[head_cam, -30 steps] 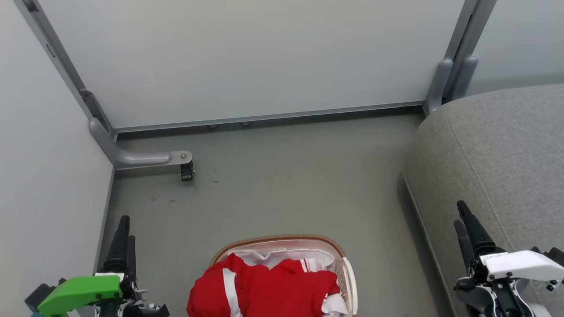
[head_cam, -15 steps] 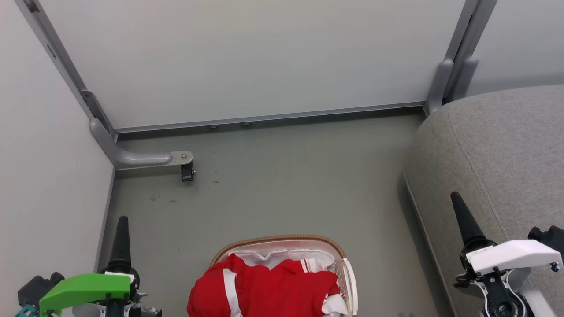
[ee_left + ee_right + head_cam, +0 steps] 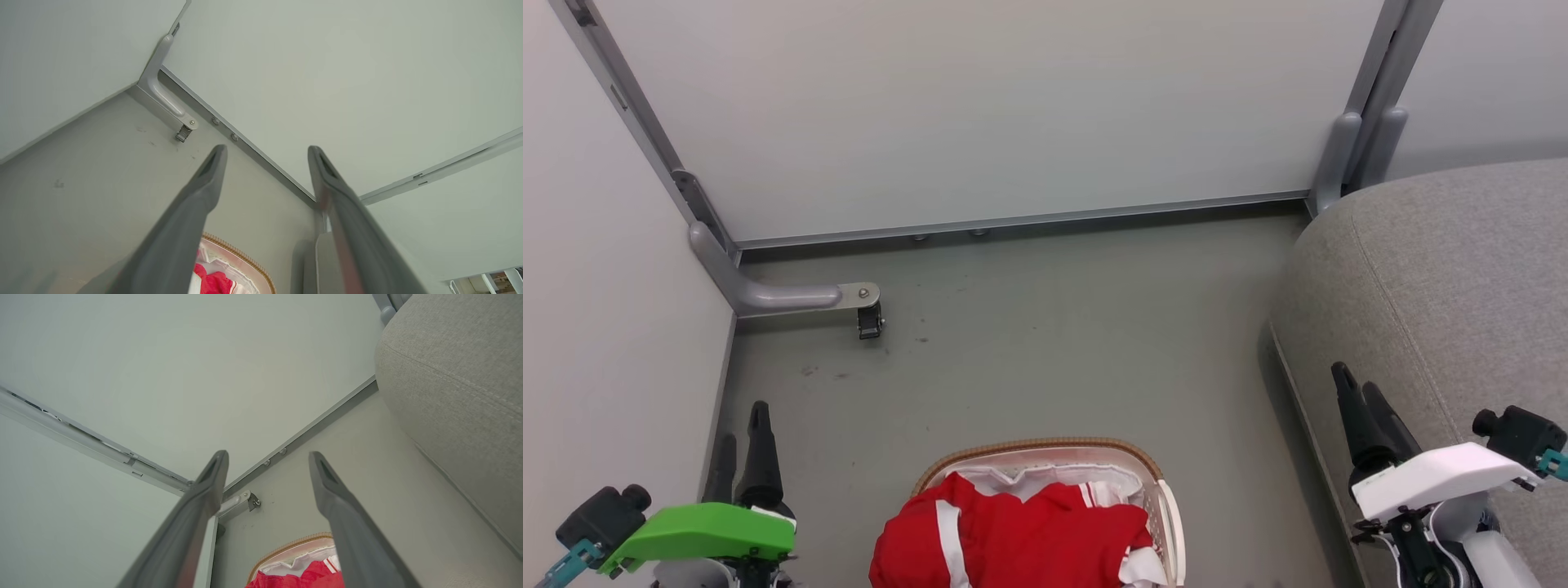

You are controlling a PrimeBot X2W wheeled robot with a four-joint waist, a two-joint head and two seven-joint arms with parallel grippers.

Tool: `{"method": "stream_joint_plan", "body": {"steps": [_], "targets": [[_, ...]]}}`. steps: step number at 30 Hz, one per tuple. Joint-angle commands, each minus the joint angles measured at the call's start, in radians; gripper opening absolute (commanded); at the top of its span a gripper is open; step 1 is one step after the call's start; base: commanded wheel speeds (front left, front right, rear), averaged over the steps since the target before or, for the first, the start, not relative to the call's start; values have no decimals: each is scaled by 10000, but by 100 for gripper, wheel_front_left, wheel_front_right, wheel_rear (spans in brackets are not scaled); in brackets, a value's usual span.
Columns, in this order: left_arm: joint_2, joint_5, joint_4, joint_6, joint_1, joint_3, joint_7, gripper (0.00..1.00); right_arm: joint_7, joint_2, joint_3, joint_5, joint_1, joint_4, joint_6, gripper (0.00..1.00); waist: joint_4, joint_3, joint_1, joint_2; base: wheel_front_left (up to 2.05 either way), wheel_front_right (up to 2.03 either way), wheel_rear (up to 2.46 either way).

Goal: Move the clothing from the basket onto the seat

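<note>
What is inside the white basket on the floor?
Red clothing with white stripes lies in the basket over a white cloth liner. Anything beneath the clothing is covered.

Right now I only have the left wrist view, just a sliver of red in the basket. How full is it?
Observer: In the head view the clothing is heaped across most of the basket; the white liner shows at the far rim.
Operator: State of the right end effector?
Observer: Open, holding nothing, by the edge of the seat.
Operator: Where is the seat from the basket?
Observer: On the robot's right, with a strip of floor between them.
</note>
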Motion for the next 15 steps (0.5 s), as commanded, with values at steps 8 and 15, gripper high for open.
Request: {"method": "stream_joint_plan", "body": {"steps": [8, 15], "targets": [[52, 1860, -152, -33, 18, -215, -342, 100, -341, -119, 220, -1352, -292, 153, 3, 100, -9, -20, 0, 0, 0, 0, 0], [94, 3042, -100, -5, 183, -412, -548, 100, -549, -28, 201, -2454, -325, 373, 3, 100, -40, -21, 0, 0, 0, 0, 0]]}}
